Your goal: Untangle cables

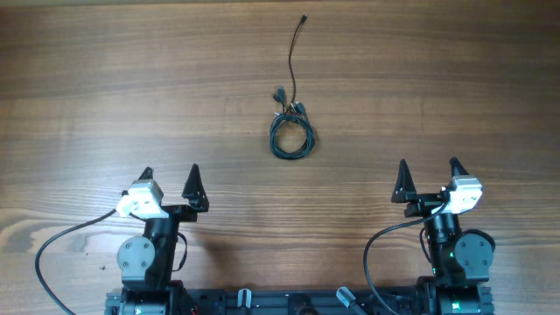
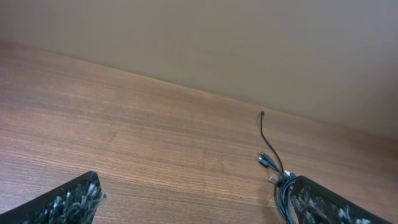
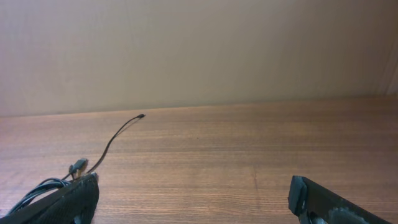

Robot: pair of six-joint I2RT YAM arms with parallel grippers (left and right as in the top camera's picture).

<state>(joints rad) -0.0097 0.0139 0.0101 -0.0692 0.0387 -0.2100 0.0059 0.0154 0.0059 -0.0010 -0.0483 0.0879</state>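
Black left gripper (image 1: 170, 178): jaws spread, holding nothing, parked near its base.
Cables (image 1: 291, 136): small coil mid-table, one tail running toward the far edge. Pin the coil with one gripper; draw the tail away with the other.
Right gripper (image 1: 429, 171): spread, empty.
Table (image 1: 87, 87): open wood on every side; you may pull outward freely.

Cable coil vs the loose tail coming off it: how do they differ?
The coil is several strands wound into a tight round loop; the tail is one strand running almost straight. The coil lies nearer the arms; the tail reaches away from them, ending in a small plug. Both are thin, dark and lie flat on the table.
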